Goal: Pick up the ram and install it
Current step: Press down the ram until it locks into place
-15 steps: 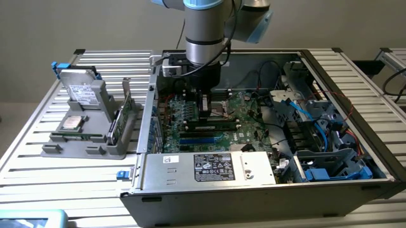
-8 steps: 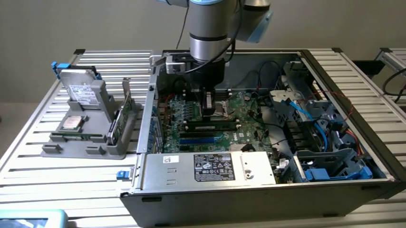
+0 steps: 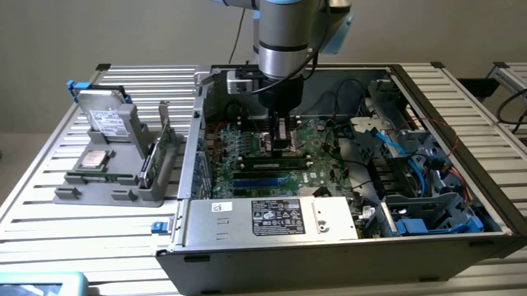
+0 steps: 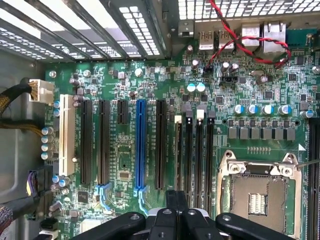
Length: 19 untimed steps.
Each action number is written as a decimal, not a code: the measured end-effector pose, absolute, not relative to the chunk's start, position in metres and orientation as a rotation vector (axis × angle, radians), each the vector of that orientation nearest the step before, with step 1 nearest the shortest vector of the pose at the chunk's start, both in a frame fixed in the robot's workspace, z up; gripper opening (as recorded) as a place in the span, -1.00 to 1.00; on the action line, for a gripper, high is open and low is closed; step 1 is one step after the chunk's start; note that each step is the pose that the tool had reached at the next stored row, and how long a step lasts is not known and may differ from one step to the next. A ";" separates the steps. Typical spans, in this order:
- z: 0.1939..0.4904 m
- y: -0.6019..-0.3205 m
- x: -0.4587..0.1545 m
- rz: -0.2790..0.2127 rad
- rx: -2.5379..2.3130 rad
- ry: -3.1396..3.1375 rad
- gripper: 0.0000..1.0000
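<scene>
Fingers of the gripper are pressed together with nothing between them, their tips low over the motherboard just beside the CPU socket. The ram, a dark stick with a pale label strip, stands on edge in the bank of memory slots flanking the CPU socket, on the side facing the blue expansion slot. Whether the fingertips touch the ram's upper edge cannot be told. The step in hand appears to be seating. It is done well by pressing straight down along the stick's plane, evenly over its length, so both end latches by the CPU socket close without tilting the board. Farther from the CPU socket lie the power supply and, outside the computer case, a grey parts holder.
</scene>
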<state>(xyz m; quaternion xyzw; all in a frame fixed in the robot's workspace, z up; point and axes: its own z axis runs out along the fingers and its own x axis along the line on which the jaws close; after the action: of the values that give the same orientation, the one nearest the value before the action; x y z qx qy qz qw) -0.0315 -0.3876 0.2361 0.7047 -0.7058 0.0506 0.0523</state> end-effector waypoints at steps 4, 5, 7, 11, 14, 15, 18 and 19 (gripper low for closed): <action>0.236 -0.388 -0.031 0.154 2.143 -2.146 -0.79; 0.236 -0.388 -0.031 0.154 2.143 -2.146 -0.79; 0.236 -0.388 -0.031 0.154 2.143 -2.146 -0.79; 0.236 -0.388 -0.031 0.154 2.143 -2.146 -0.79; 0.236 -0.388 -0.031 0.152 2.115 -2.172 -0.79; 0.236 -0.388 -0.031 0.151 2.100 -2.185 -0.79; 0.236 -0.388 -0.031 0.148 2.051 -2.228 -0.79; 0.236 -0.388 -0.031 0.146 2.034 -2.243 -0.79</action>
<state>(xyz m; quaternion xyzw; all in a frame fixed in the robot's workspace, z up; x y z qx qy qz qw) -0.0310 -0.3876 0.2362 0.6700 -0.7387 0.0482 0.0550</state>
